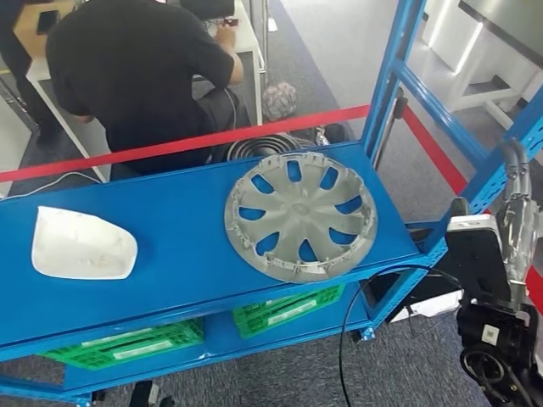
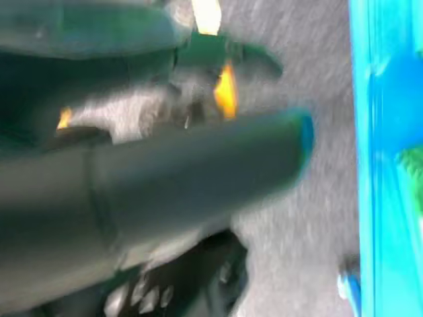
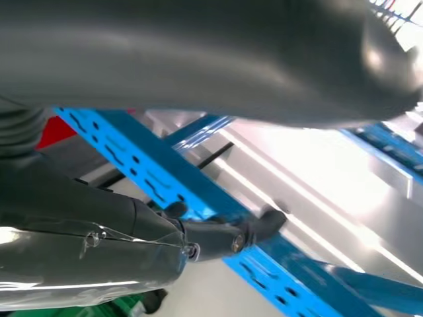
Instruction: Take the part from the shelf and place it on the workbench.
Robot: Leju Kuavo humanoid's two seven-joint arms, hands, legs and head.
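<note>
Silver hubcap (image 1: pixel 299 215): flat on blue shelf (image 1: pixel 179 254), right end; no legible writing. White part (image 1: pixel 81 246): left end. Left hand (image 2: pixel 149 178), right hand (image 3: pixel 199 198): fingers extended, holding nothing. Green crates (image 1: pixel 288 309) below.

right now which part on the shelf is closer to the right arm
The grey wheel cover, round with spoke cutouts, lies toward the right arm's side; the white mirror housing sits far left.

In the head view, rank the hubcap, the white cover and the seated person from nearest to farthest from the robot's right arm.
1. Hubcap, right part of the shelf.
2. White cover, left end of the shelf.
3. Person, behind the shelf, beyond the red tape.
</note>
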